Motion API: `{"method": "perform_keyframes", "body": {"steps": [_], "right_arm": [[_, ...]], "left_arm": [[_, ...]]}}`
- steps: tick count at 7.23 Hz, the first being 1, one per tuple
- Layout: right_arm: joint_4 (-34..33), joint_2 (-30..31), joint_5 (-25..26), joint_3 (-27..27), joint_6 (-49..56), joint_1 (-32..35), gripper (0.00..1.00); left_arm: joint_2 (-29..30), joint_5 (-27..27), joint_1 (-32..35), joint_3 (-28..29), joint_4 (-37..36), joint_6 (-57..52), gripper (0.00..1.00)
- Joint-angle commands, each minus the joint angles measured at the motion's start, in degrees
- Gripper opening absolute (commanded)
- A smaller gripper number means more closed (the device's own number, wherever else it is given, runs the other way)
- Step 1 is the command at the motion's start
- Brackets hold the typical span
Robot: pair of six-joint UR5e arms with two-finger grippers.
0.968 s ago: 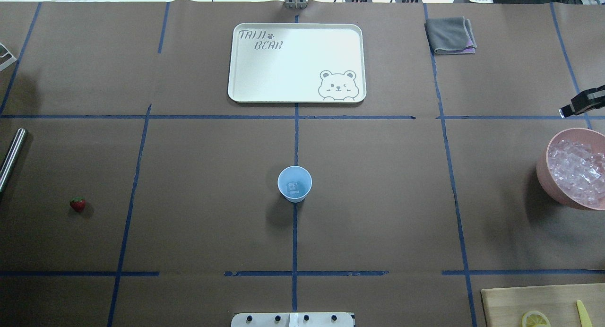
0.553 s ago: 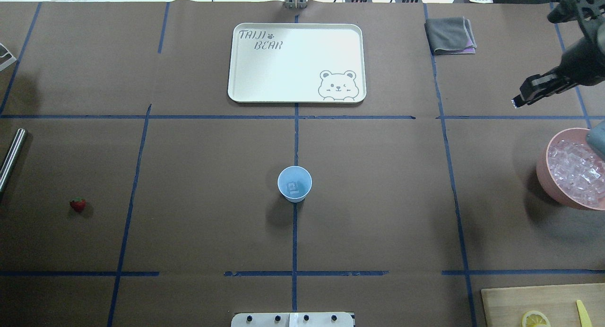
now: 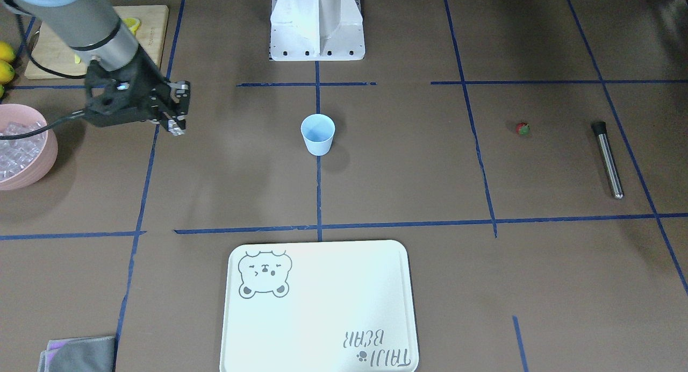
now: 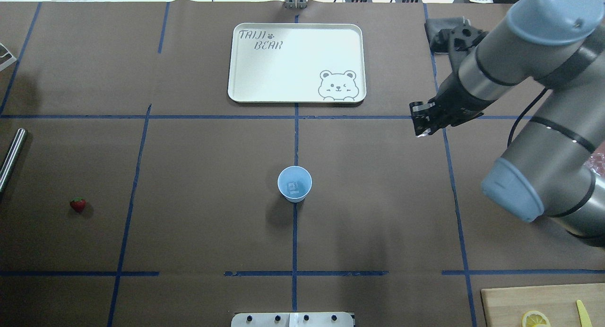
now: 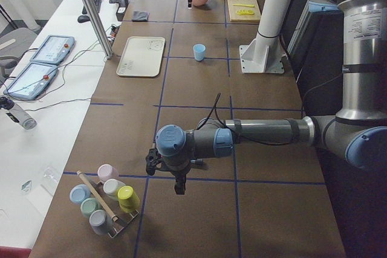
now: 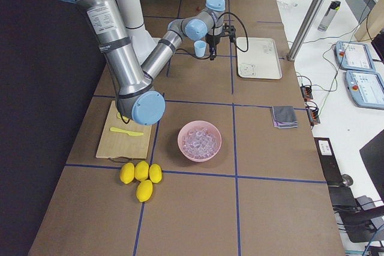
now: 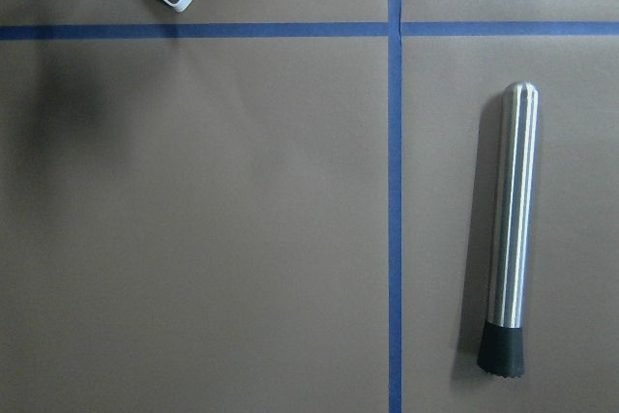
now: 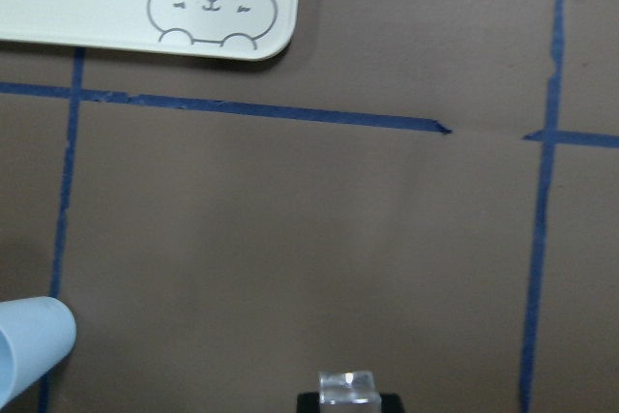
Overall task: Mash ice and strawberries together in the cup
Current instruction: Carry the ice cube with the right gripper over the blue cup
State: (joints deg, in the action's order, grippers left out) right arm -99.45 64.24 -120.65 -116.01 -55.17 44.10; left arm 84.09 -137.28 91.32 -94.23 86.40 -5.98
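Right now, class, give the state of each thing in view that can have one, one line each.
Right gripper: shut on an ice cube, held in the air.
Left gripper: open or shut, cannot tell.
Cup: upright, holds a second cube.
Strawberry: whole, lying loose, untouched.
Muddler: lying flat, untouched.
Bowl: upright, heaped with ice.
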Motion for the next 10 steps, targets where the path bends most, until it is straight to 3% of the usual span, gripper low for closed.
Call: {"method": "perform_keyframes", "body": {"steps": [1,2,5,7,8,9,10], "right_arm": [[-0.13,-7.52,9.0,2.01,-13.95,-10.39,0.08],[-0.13,-11.64,10.6,4.89,-16.96,-12.52,0.1],[-0.13,-14.4,14.11,7.46,-18.65,-16.4,0.11],[-0.04,-22.54,15.27,17.08,-21.64,-16.85,0.1],[-0.04,-22.84,15.36,17.75,-21.65,-16.94,0.11],[-0.04,-22.84,15.36,17.84,-21.73,-16.85,0.13],[-0.04,-22.58,15.36,18.01,-21.74,-16.85,0.22]], "left_arm": [[-0.06,-0.01,0.0,-0.17,0.0,0.0,1.0],[0.11,0.17,0.0,-0.52,0.09,0.0,1.0],[-0.06,0.43,-0.09,-2.01,0.0,0.09,1.0],[-0.15,0.43,-0.18,-1.93,-0.09,0.09,1.0],[-0.15,0.35,-0.26,-1.93,-0.09,0.09,1.0],[-0.15,0.26,-0.35,-1.93,-0.09,0.09,1.0],[-0.15,0.17,-0.53,-1.93,-0.09,0.09,1.0]]}}
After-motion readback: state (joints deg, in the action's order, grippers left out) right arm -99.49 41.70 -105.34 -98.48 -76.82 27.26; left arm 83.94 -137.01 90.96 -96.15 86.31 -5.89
